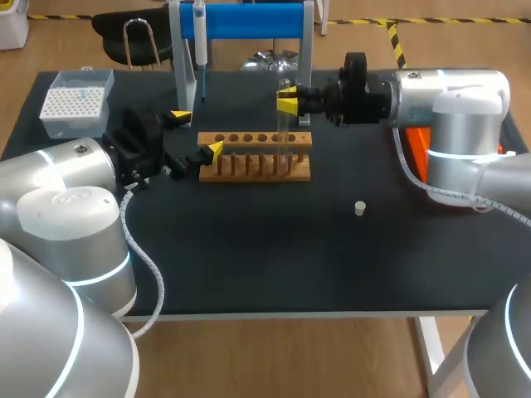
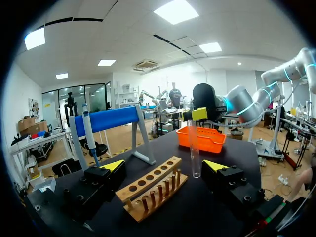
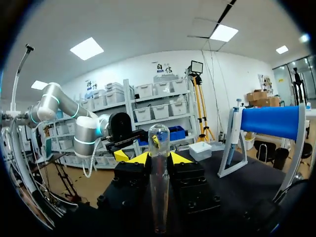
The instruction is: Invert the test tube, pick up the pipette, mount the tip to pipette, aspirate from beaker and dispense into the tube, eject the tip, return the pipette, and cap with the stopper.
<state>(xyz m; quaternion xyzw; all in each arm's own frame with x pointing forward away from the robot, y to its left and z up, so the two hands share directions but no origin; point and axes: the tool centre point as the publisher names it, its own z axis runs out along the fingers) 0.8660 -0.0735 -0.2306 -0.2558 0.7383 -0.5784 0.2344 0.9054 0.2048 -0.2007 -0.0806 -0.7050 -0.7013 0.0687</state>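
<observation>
Where the tube sits: tube (image 1: 284, 133) upside down, long axis vertical, at the right end of the rack (image 1: 255, 157); seated or not, unclear.
Right gripper (image 1: 288, 101): clamped on the tube's upper part.
Left gripper (image 1: 198, 133): wide, empty, by rack's left end.
Nearer arm: right.

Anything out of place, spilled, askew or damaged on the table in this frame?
Nothing stands out. The clear test tube hangs upside down in the right claw over the wooden peg rack, which sits square. The small cream stopper lies alone on the black table, with no spill around it.
</observation>
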